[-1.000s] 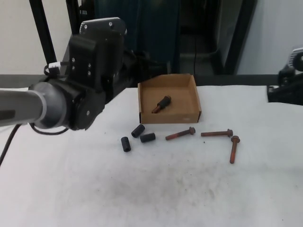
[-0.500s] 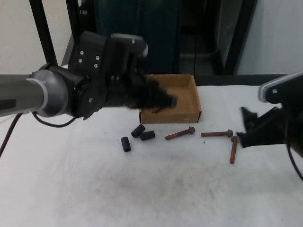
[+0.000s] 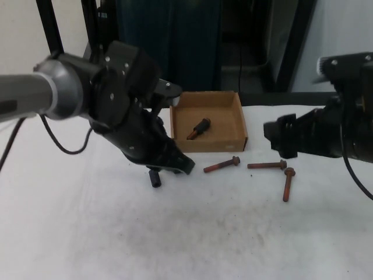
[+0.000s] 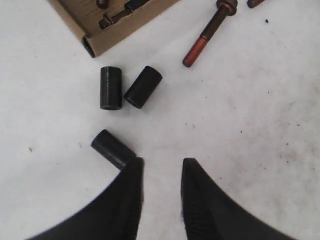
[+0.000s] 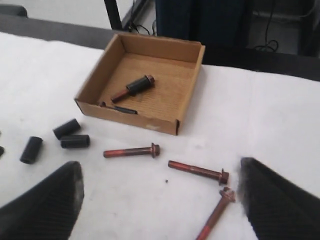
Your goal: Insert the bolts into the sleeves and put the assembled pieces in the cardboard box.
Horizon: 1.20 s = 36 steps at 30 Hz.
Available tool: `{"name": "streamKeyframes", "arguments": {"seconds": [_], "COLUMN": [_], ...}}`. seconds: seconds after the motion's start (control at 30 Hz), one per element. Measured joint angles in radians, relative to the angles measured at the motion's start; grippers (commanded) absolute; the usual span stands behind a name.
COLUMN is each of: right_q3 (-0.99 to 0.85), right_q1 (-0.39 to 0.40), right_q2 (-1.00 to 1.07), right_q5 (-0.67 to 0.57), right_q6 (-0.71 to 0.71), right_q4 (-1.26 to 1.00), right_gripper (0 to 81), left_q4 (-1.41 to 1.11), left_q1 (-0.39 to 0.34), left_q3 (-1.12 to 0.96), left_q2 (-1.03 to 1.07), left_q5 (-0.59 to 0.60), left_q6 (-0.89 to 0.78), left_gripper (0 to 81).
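Hovering left pincer (image 4: 161,163) spread, sleeve (image 4: 112,149) just beside

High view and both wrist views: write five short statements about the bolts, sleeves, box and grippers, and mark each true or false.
1. Three loose sleeves lie on the bench. True.
2. No bolts are left outside the box. False: three bolts lie on the bench.
3. An assembled piece lies in the cardboard box. True.
4. The left gripper is shut on a sleeve. False: it is open, with one sleeve beside a fingertip.
5. The right gripper holds a bolt. False: it is open and empty.
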Motion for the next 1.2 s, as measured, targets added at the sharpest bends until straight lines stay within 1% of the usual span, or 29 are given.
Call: {"name": "streamKeyframes", "arguments": {"seconds": [0.13,0.3,0.4,0.53,0.57,0.63,0.83,1.03,1.2], "right_q3": [-0.015,-0.016,-0.016,-0.016,-0.016,-0.016,-0.019,-0.018,-0.018], "right_q1": [-0.014,-0.014,-0.018,-0.030,-0.035,-0.044,-0.049,-0.049,-0.049], "right_q2": [0.030,0.075,0.093,0.125,0.134,0.145,0.146,0.146,0.146], "right_q5": [0.005,0.009,0.001,-0.032,-0.045,-0.081,-0.110,-0.101,-0.075], "right_q6": [0.005,-0.005,-0.001,0.030,0.041,0.053,0.060,0.063,0.063], "right_q4": [0.061,0.054,0.054,0.054,0.054,0.054,0.054,0.052,0.047], "right_gripper": [79.5,79.5,79.5,79.5,79.5,79.5,79.5,79.5,79.5], "left_q4": [0.032,0.036,0.019,0.030,0.045,0.060,0.017,-0.066,-0.048], "left_q1": [0.018,0.025,0.025,0.025,0.023,0.020,0.017,0.017,0.017], "left_q3": [-0.026,-0.051,-0.064,-0.123,-0.139,-0.165,-0.188,-0.192,-0.227], "left_q2": [0.000,0.000,0.019,0.096,0.114,0.153,0.169,0.193,0.271], "left_q5": [-0.012,-0.012,-0.012,-0.012,-0.012,-0.012,-0.012,-0.014,-0.023], "left_q6": [0.052,0.084,0.099,0.102,0.102,0.095,0.081,0.097,0.134], "left_gripper": [26.0,27.0,33.8,45.7,46.8,47.0,46.8,46.8,46.8]}}
